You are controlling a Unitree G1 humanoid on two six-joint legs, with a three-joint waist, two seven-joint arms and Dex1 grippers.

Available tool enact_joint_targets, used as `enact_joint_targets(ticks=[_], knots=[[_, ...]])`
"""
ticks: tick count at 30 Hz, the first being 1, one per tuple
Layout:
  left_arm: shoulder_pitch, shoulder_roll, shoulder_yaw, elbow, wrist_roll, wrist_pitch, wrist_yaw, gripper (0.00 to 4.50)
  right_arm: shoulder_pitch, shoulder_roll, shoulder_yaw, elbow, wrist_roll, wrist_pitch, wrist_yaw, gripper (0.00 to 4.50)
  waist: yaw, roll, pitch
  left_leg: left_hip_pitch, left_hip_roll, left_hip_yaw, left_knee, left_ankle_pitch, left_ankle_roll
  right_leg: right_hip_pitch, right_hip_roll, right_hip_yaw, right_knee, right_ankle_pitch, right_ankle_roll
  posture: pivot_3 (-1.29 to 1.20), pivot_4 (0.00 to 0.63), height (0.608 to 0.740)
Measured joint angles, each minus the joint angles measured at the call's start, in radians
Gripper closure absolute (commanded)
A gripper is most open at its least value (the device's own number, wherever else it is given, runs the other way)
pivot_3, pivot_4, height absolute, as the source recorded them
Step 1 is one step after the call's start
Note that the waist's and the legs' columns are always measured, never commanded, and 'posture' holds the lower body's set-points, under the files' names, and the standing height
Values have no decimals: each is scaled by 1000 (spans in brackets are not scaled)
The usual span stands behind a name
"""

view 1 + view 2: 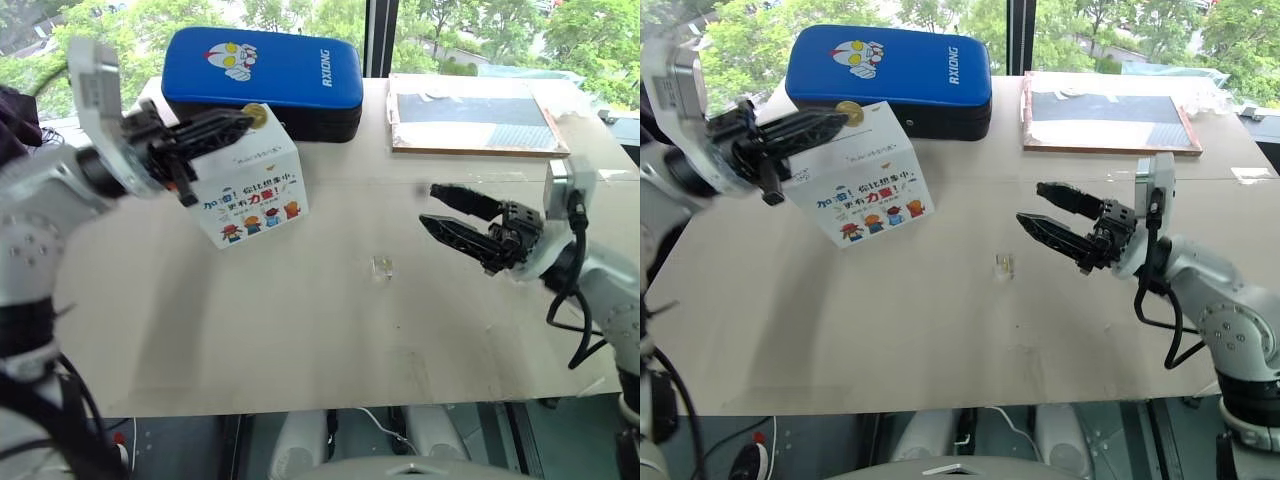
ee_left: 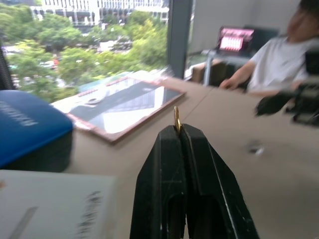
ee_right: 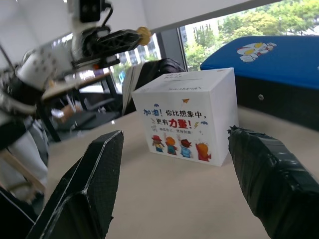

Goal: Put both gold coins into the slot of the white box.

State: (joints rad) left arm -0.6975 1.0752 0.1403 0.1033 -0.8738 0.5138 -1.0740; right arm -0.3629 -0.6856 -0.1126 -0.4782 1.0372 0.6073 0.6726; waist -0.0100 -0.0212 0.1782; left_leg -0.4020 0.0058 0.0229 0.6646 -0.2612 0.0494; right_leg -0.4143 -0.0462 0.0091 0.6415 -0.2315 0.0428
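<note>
Tabletop (image 1: 300,340): blue case (image 1: 262,72) reads "RXIONG"; left end effector (image 1: 243,120) pinching gold coin (image 1: 257,116); right end effector (image 1: 432,208) apart.

blue padded case (image 1: 262,72) | framed board (image 1: 473,113) | clear plastic piece (image 1: 381,266)

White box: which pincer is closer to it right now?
Left. The left pincer is shut on a gold coin just above the white box, at its top edge. The right pincer is open, well off to the box's right over the table.
</note>
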Motion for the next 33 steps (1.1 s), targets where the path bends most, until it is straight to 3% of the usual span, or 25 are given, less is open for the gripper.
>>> enact_joint_targets(ticks=[2,4,5,8,14,22,33], knots=[[-122,0,-101,196,150,-91,-151,4500,-44,8,18,13,-23,3,1,931,4,-1,0,-5,0,-2,1,0,0,-4,0,-3,0,1,2,0,150,740],[-276,-1,-173,444,322,-209,-308,4500,-63,15,33,2,-73,3,-17,931,5,-1,0,-20,0,-2,5,1,-1,-18,-1,-4,2,2,3,0,150,740],[-277,-1,-173,448,325,-211,-310,4500,-63,15,34,2,-74,3,-17,931,5,-1,0,-20,0,-2,5,1,-1,-18,-1,-4,2,2,3,0,150,740],[-443,-38,-230,710,470,-331,-427,4500,-63,19,46,-44,-125,11,-55,931,5,-1,0,-32,0,-2,8,2,-3,-25,-3,-8,3,1,5,0,150,740],[-555,-77,-240,948,615,-453,-507,4500,-102,71,49,-88,-132,14,-127,931,-3,-1,0,-33,-1,-1,9,2,-3,-25,-5,-9,4,0,7,0,150,740],[-604,-118,-219,1070,712,-536,-520,4500,-141,85,51,-112,-191,26,-221,931,-3,-2,0,-31,-1,-2,12,-1,2,-25,-7,-11,11,0,7,0,150,740],[-634,-143,-209,1125,810,-621,-460,4500,-134,104,57,-112,-226,26,-223,931,-3,-2,0,-29,-1,-3,22,-2,3,-24,-6,-11,23,0,7,0,150,740]])
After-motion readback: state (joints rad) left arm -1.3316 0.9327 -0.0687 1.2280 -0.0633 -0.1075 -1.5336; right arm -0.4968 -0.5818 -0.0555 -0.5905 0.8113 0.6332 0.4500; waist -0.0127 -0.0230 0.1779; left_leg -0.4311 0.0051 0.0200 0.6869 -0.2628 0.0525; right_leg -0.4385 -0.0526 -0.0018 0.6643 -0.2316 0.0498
